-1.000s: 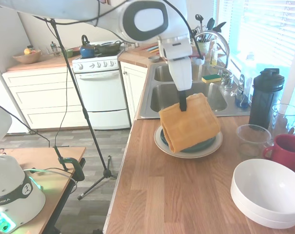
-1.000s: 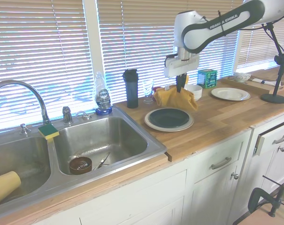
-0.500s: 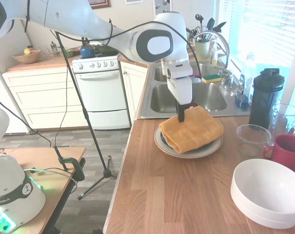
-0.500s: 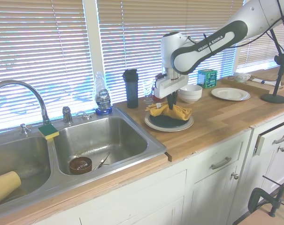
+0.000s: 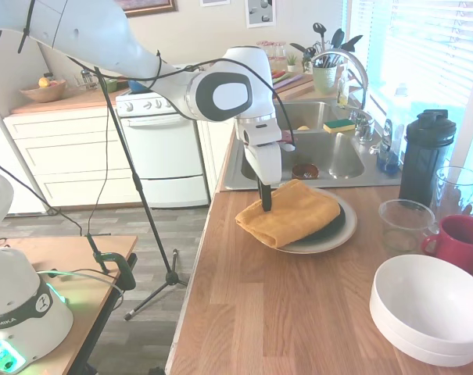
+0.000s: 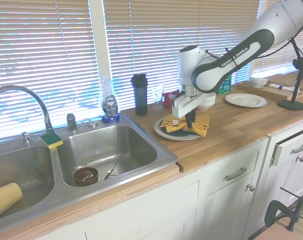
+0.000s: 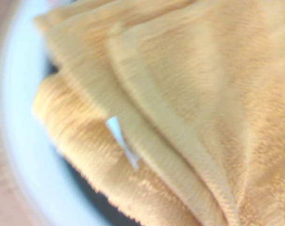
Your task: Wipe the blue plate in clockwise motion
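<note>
Countertop (image 5: 299,312): claw (image 5: 266,205) pins towel (image 5: 291,212) on blue plate (image 5: 335,225).

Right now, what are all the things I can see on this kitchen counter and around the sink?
blue plate: one, dark, stacked on the cream plate, mostly under the cloth
cream plate: one, under the blue plate, near the sink
cloth: one, orange-yellow, folded, lying on the plates
white bowls: stacked, on the counter
red mug: one, beside the bowls
clear cups: two, by the mug
black bottle: one, by the window
sponge: one, yellow-green, on the sink rim
dish soap bottle: one, clear with blue, behind the sink
white plate: one, further along the counter
teal box: one, by the window
pincer: one, black, shut on the cloth
</note>
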Available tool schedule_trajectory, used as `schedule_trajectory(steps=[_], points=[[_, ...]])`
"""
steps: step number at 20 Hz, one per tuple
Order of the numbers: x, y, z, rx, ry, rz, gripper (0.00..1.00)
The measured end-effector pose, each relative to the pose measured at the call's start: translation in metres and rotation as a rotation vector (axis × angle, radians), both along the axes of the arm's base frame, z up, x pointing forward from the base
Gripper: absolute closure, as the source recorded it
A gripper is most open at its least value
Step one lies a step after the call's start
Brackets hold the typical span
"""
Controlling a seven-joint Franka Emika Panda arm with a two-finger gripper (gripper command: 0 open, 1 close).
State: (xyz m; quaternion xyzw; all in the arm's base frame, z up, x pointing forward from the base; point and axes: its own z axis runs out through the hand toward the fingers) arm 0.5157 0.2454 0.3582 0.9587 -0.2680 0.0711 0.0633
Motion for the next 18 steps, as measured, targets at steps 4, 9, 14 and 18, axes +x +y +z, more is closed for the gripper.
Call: schedule_trajectory(steps=[4, 9, 14, 18], points=[[-0.016, 0.027, -0.001, 0.005, -0.001, 0.026, 1.0], [-0.02, 0.046, -0.001, 0.015, -0.006, 0.031, 1.0], [0.013, 0.059, 0.001, 0.04, -0.018, 0.009, 1.0], [0.046, 0.058, 0.0, 0.046, -0.028, -0.035, 1.0]])
